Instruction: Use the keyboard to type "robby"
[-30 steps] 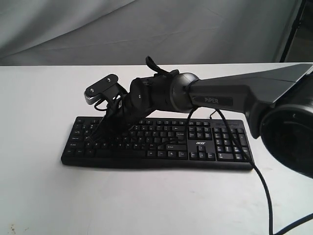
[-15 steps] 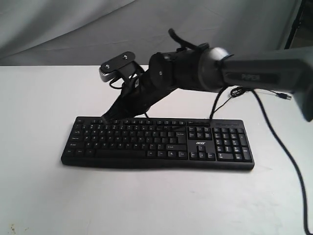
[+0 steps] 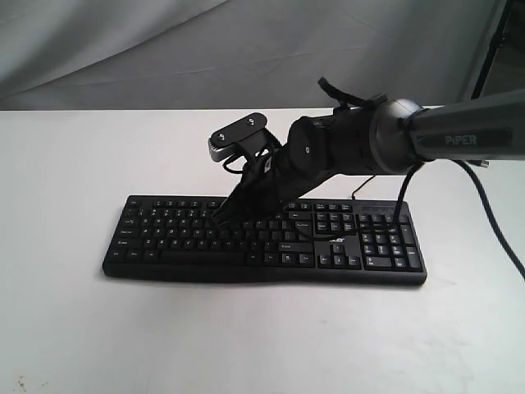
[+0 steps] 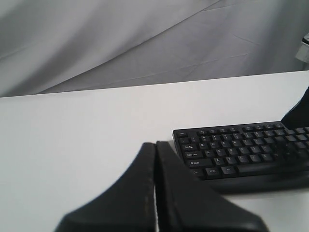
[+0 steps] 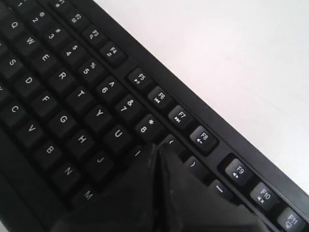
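Starting at the left: the left claw [image 4: 155, 147] is held well up over bare table [image 3: 66, 164], off the keyboard's left end and clear of it. Its two fingers are pressed flat together with nothing between them. Judged parked, out of the way of the arm doing the typing.

Keyboard [image 3: 164, 246]: black, lying flat on the table around the middle of the exterior view, long edge toward the camera and legends reading upright. All keys in view sit level.

Right claw [image 5: 155, 153]: clenched, empty, the fingers meeting in a single blunt point. That fits the job, since one narrow tip can press a key without catching its neighbours. It slants steeply down onto the letter block, left of the keyboard's centre. In the right wrist view the tip sits just beside the I key [image 5: 137, 153] and below the bracket keys of the number row. The key directly under it is hidden, probably O, the second letter of the word. Cannot tell whether the tip is pressing or only hovering.

Wrist camera [image 3: 238, 135] rides above the claw. The right arm [image 3: 459, 139] comes in from the right edge, passing above the number pad [image 3: 390, 246], which is untouched.
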Motion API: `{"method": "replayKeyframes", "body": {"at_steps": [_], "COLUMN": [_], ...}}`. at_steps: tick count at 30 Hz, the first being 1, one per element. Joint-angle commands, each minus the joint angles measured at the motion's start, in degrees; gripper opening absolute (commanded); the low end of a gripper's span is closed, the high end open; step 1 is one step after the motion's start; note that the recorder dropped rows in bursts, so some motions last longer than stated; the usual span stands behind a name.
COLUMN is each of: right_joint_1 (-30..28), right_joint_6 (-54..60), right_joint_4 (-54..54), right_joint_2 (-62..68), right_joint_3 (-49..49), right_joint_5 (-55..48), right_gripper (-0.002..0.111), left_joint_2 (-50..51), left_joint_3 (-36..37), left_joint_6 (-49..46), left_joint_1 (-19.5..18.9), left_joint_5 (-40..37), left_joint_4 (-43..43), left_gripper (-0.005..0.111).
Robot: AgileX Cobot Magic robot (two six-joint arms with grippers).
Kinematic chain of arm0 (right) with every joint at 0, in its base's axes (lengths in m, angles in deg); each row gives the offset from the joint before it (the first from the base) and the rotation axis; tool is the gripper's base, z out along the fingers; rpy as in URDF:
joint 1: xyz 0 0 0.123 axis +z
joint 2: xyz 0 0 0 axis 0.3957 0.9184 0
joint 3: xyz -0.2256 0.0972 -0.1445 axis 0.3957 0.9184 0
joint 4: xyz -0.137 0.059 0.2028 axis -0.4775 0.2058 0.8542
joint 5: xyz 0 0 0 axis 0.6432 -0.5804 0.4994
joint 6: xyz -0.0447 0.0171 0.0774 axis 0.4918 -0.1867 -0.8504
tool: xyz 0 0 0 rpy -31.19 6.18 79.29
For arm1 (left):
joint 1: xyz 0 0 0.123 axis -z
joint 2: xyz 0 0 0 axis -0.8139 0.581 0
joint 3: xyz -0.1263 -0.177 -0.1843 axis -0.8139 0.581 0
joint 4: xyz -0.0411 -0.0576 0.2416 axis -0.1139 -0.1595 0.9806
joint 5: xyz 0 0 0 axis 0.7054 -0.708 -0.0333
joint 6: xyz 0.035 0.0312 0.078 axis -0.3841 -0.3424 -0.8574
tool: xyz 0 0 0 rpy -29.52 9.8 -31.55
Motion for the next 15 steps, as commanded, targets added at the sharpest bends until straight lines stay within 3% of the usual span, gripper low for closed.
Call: {"method": "replayKeyframes", "body": {"at_steps": [1, 15], "right_joint_1": [-0.1, -1.1], "right_joint_6": [-0.2, -0.2], "right_joint_4": [-0.3, -0.8], "right_joint_2": [-0.1, 0.5], "right_joint_3": [0.1, 1.3], "right_joint_5": [0.3, 1.6], "right_gripper": [0.000, 0.000], "left_joint_2": [-0.2, -0.2], "left_joint_3": [0.2, 0.2], "left_joint_6": [0.2, 0.2], "left_joint_1": [0.4, 0.4], "left_joint_5": [0.4, 0.4], "left_joint_4": [0.3, 0.3], "left_gripper": [0.000, 0.000]}}
